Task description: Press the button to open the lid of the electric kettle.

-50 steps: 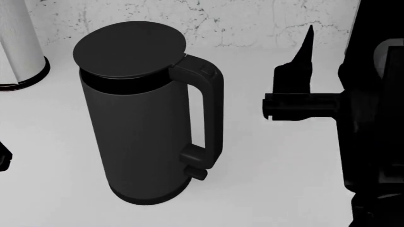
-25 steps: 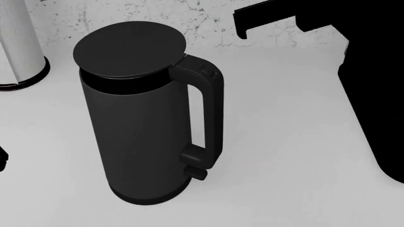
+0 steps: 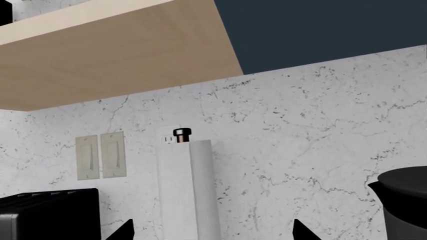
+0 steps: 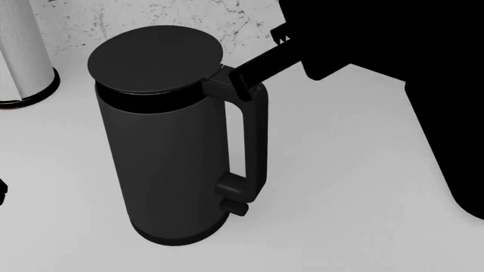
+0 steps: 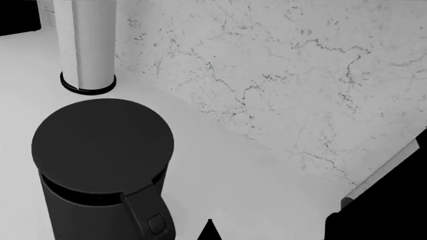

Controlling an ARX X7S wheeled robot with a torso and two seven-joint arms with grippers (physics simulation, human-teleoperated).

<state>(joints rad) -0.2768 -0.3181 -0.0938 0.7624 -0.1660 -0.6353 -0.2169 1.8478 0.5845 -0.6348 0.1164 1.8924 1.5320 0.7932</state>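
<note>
The electric kettle (image 4: 166,153) stands upright on the white counter, its lid (image 4: 155,56) lying flat and closed. The button (image 5: 159,223) sits on the handle's upper bend. My right gripper (image 4: 240,79) is shut to a single point and reaches in from the upper right. In the head view its tip lies over the handle's upper bend, hiding the button. In the right wrist view the gripper tip (image 5: 209,231) shows just beside the button, above the kettle (image 5: 100,200); contact cannot be told. My left gripper (image 3: 211,232) is open and empty, away from the kettle (image 3: 403,200).
A white cylinder with a dark base rim (image 4: 22,51) stands at the back left by the marble wall and shows in both wrist views (image 5: 87,45) (image 3: 190,190). A black boxy appliance (image 3: 47,215) is beside it. My right arm's black bulk (image 4: 446,113) fills the right side.
My right gripper has swung from the upper right down and left onto the top of the kettle handle. The kettle has not moved and the lid stays flat.
</note>
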